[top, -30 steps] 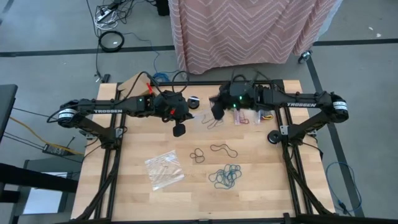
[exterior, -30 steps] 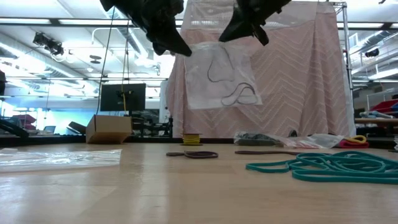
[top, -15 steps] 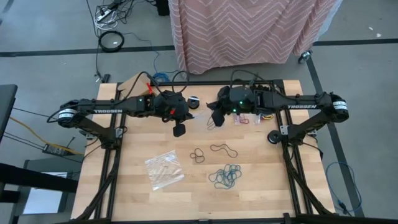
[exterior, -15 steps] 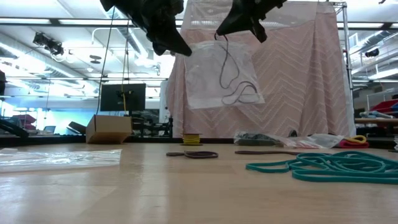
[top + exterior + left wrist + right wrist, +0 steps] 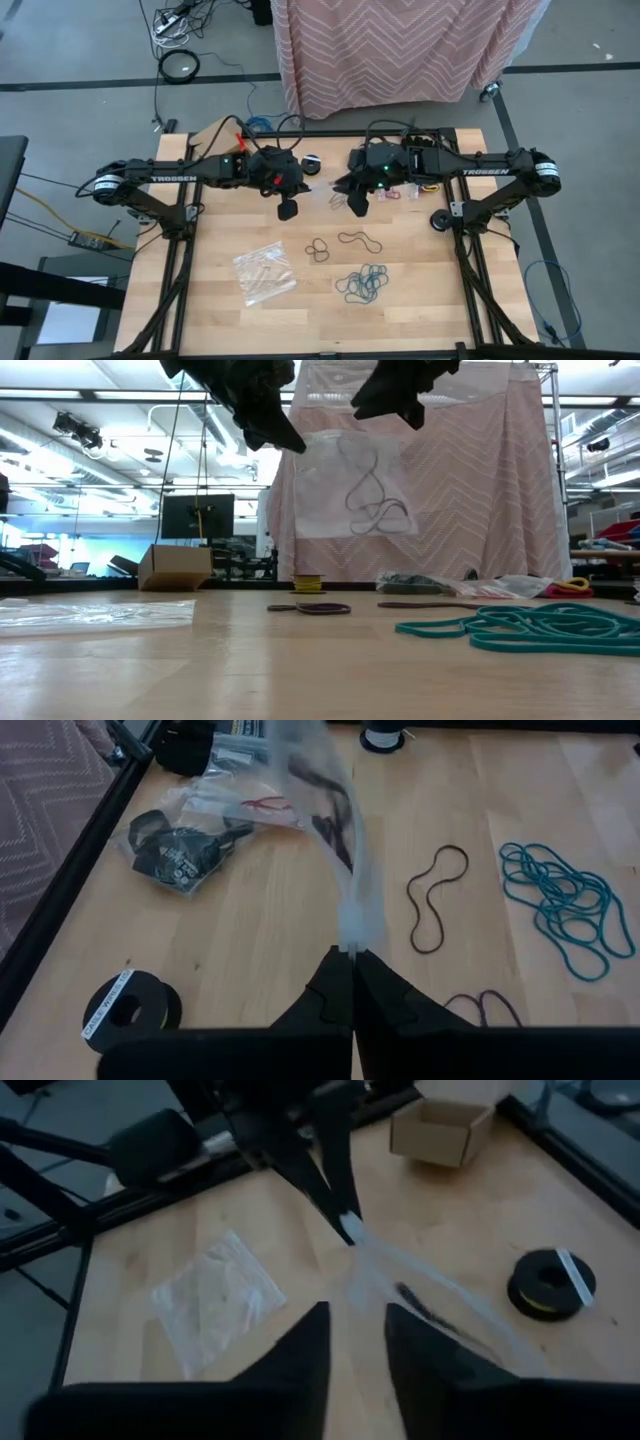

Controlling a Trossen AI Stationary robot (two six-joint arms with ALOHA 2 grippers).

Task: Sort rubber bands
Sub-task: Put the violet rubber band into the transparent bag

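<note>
A clear plastic bag [image 5: 350, 485] with dark rubber bands [image 5: 372, 500] inside hangs in the air over the table's far middle. My left gripper [image 5: 292, 442] is shut on it. My right gripper [image 5: 355, 1342] stands open just above the bag's top [image 5: 385, 442], with nothing between its fingers. Loose on the table lie a teal pile of rubber bands [image 5: 362, 284], a brown band [image 5: 358, 240] and a dark band [image 5: 318, 250]. My left gripper pinches the bag's upper edge at one corner [image 5: 352, 935] between its two shut fingers, slanting down from the table's left. The bag hangs lifted clear of the table, stretching away from the fingertips with the dark bands [image 5: 335, 820] sagging inside it.
A second clear bag [image 5: 264, 270] lies flat at the near left. Filled bags [image 5: 400, 190] sit at the far right. A spool of wire and a cardboard box [image 5: 215, 140] are at the far edge. A pink cloth [image 5: 470, 480] hangs behind the table.
My right gripper has rolled and edged toward the near edge, letting go of a long dark band that hung from it into the bag. The band has dropped and now lies curled inside the bag, which still hangs from my left gripper.
</note>
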